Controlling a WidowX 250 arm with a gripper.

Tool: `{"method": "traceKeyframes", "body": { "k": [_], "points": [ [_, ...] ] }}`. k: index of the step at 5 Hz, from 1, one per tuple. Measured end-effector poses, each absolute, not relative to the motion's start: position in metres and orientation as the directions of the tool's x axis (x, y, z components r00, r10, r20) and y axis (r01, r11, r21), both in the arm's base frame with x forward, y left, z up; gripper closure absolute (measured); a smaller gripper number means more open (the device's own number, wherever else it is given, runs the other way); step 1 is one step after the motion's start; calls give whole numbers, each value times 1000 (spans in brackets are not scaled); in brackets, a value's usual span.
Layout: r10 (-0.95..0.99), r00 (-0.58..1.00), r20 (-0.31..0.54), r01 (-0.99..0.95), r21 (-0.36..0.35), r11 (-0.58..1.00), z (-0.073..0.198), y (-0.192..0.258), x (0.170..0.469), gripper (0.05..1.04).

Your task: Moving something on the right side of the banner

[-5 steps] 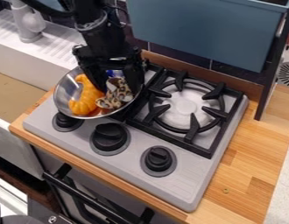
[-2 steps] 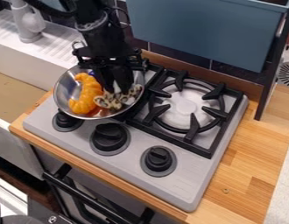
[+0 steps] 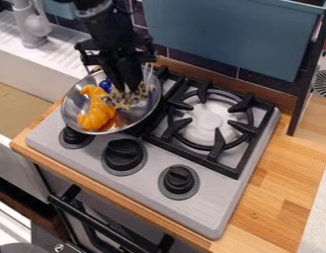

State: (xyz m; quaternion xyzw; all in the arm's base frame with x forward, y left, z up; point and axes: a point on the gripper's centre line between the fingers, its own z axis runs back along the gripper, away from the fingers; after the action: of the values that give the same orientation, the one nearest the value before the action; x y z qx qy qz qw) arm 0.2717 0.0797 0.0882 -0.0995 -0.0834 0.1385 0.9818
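Black claw (image 3: pixel 131 90) pinched shut on spotted cloth (image 3: pixel 118 101), lumpy orange toy (image 3: pixel 94 116) near, round shiny metal bowl (image 3: pixel 72 101).

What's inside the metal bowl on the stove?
The bowl holds an orange toy, a blue thing and a spotted thing. Anything beneath them or behind the jaws is covered.

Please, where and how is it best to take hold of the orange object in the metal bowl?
Probably from above, gripping the orange object across its middle. It is long and bulges toward the stove knobs; the raised wall of the metal bowl would likely hinder a low side approach.
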Motion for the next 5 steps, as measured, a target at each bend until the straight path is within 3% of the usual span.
{"method": "traceKeyframes", "body": {
  "k": [1, 2, 3, 5],
  "points": [
    [340, 927, 157, -299, -238, 924, 100, 88, 274, 976],
    [410, 893, 184, -371, -213, 904, 121, 92, 275, 963],
    [424, 892, 156, -395, -183, 900, 142, 83, 283, 955],
    [424, 895, 139, -400, -167, 901, 151, 36, 297, 953]
  ]
}}
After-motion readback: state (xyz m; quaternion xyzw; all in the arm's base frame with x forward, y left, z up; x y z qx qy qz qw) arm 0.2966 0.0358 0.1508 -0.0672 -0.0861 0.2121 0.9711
